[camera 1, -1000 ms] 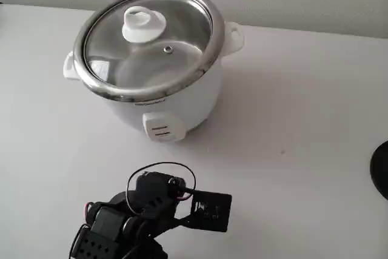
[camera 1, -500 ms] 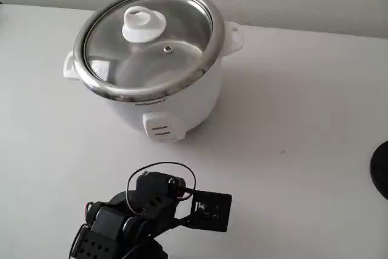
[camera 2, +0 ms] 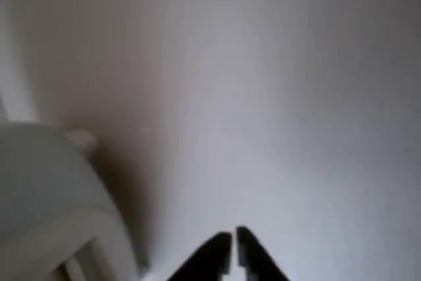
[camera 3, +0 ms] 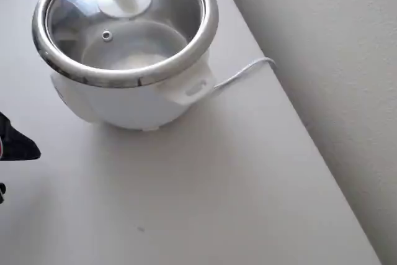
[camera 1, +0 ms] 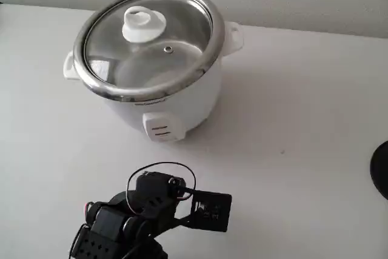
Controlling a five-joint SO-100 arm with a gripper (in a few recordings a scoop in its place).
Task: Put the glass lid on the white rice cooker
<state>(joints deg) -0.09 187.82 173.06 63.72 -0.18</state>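
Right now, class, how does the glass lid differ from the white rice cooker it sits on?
The glass lid is a clear, flat disc you can see through; the white rice cooker is an opaque, squat white body. The lid carries one white knob at its centre; the cooker has small handles at its sides and a switch panel in front. Both are round, with shiny metal rims.

Arm (camera 1: 130, 219): black plastic, boxy servo housings w/ holes, thin black cable loop, small black camera block.
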